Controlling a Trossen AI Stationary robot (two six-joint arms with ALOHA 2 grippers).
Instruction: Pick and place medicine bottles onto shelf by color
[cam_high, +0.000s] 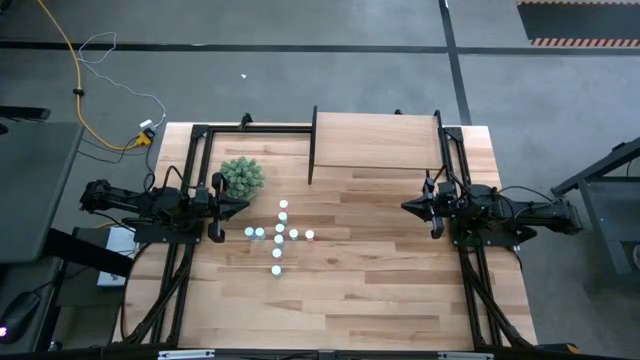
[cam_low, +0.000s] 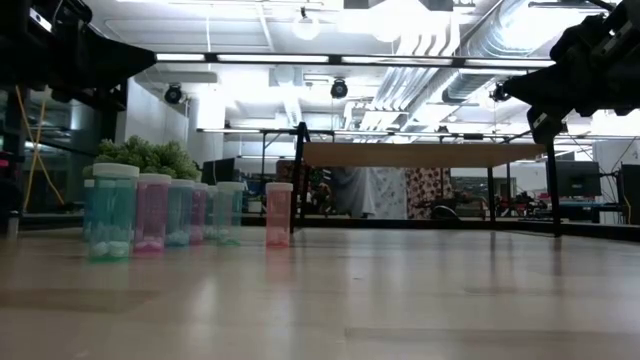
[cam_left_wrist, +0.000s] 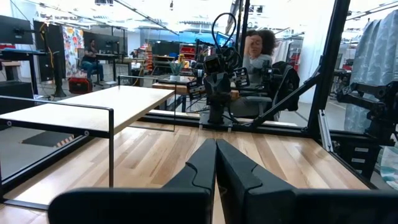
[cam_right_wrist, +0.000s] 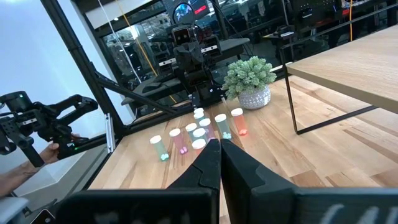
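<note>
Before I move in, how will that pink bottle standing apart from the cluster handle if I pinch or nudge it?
The pink bottle stands tall on a narrow base, so a nudge would likely tip it, and its round body would probably roll. It looks see-through and nearly empty, so probably light. The smooth wall may slip in the fingers.

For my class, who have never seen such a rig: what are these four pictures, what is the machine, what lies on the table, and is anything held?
The machine is two dark robot arms at a wooden table. One picture looks straight down, one looks level across the tabletop, and two come from cameras on the arms' wrists. The left gripper and right gripper hover at opposite sides, both shut and holding nothing. On the table stands a cluster of small bottles with white caps and teal, bluish or pink bodies, beside a potted plant. At the far edge stands the shelf, with no bottles on it. People show in the room behind.
</note>
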